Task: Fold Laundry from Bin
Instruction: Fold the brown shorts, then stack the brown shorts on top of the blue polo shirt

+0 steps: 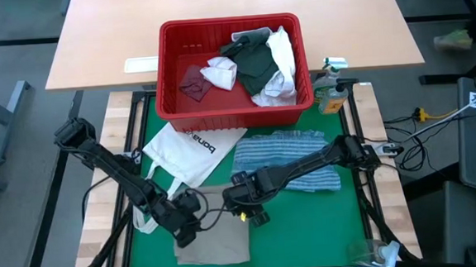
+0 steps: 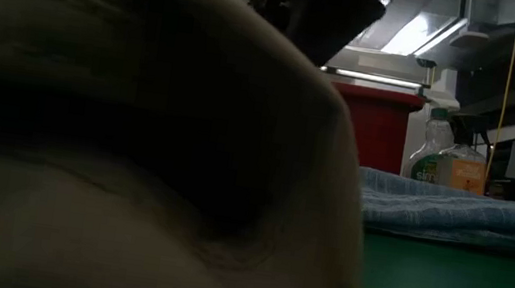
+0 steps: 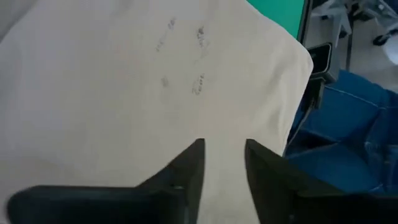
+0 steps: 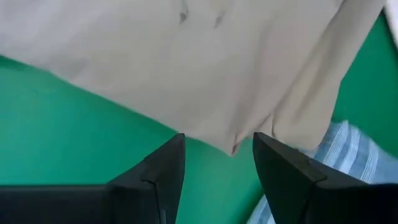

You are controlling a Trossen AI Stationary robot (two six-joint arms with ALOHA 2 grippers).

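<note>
Grippers, left (image 1: 187, 222) and right (image 1: 244, 206), are hovering spread over the tan shirt (image 1: 215, 238) at the table's near edge, risking bunching its fold if they drag.

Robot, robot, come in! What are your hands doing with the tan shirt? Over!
Both grippers, left and right, over tan shirt, fingers open. Bin holds more laundry. Tote bag alongside.

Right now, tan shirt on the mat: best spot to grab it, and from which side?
Take the tan shirt at its loose edge facing the right arm. There it ends on bare green mat with a small fold, right before the open right gripper. Come in low from the striped cloth's side.
</note>
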